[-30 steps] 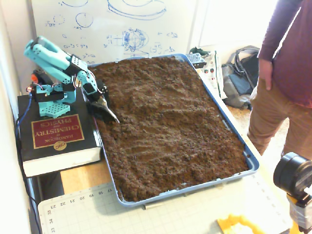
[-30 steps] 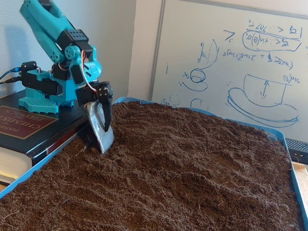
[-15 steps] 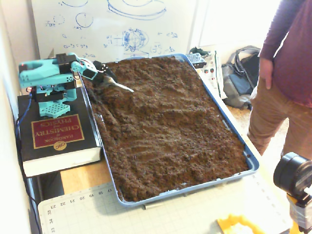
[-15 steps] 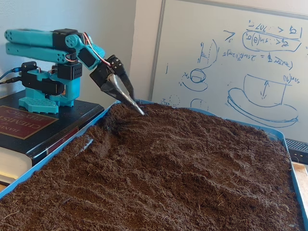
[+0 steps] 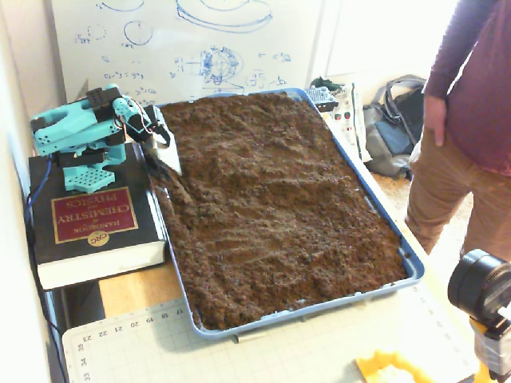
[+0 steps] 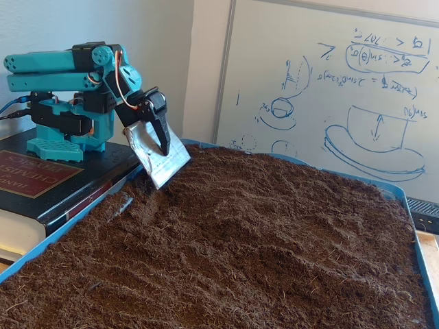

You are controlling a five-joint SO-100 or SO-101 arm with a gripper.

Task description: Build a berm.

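A blue tray is filled with dark brown, crumbly soil. The soil is uneven, with shallow ridges and furrows. The teal arm stands on a black book at the tray's left side. Its gripper is shut on a flat silver metal blade. The blade tilts down and its lower edge touches the soil near the tray's left wall.
The black and red book lies against the tray's left edge. A person stands at the right. A camera sits at the front right. A cutting mat lies in front, and a whiteboard stands behind.
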